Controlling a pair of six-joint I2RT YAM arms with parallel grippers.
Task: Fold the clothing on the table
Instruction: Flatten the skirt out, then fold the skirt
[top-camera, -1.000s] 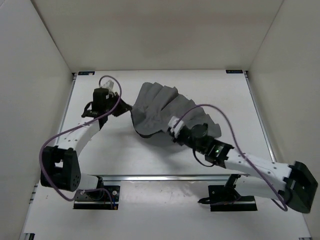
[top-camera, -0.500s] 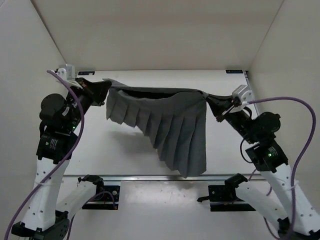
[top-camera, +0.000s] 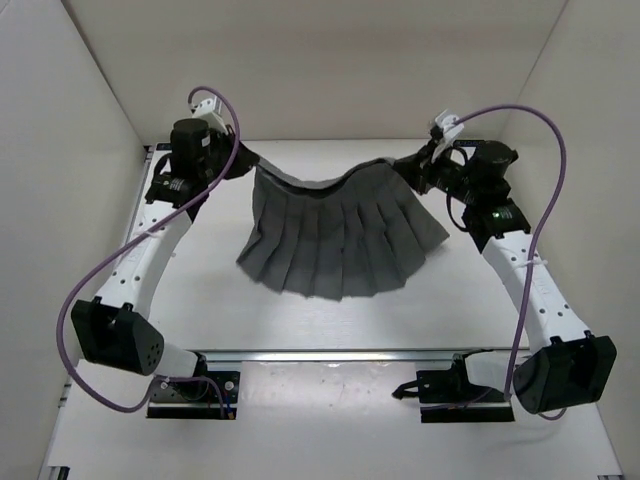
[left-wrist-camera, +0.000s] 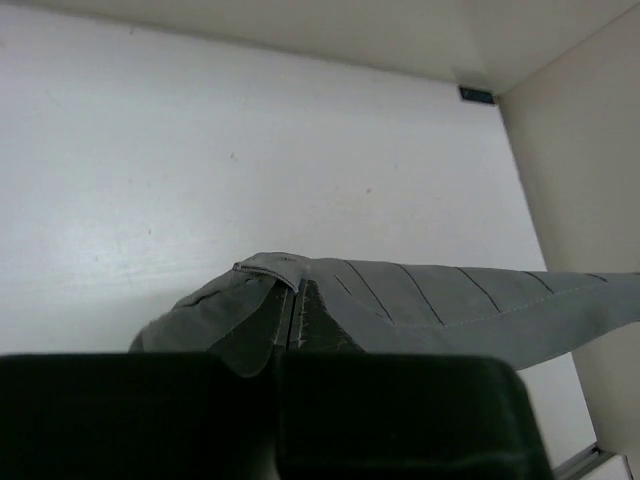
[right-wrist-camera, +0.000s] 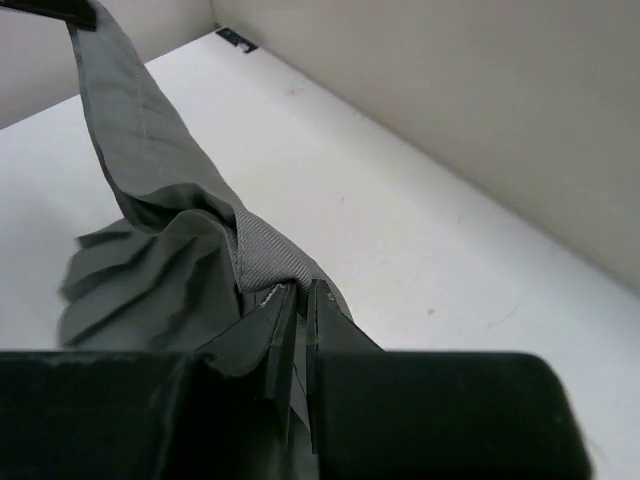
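Toward 12 o'clock over the bench (top-camera: 300, 320), the left claw (top-camera: 243, 165) at 10 and the right claw (top-camera: 412, 168) at 2 were each pinched tight on a waistband corner of the clothing (top-camera: 335, 235), probably stretching it so the pleated hem fanned flat toward 6 for folding.

The left arm (top-camera: 150, 250) and right arm (top-camera: 527, 285) are white with big black joints. A purple cable (top-camera: 561, 155) loops along each.

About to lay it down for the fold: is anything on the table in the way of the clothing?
Nothing visible. The clothing hangs between both jaws, pinched at its top corners, and the table below and around it shows only bare white surface.
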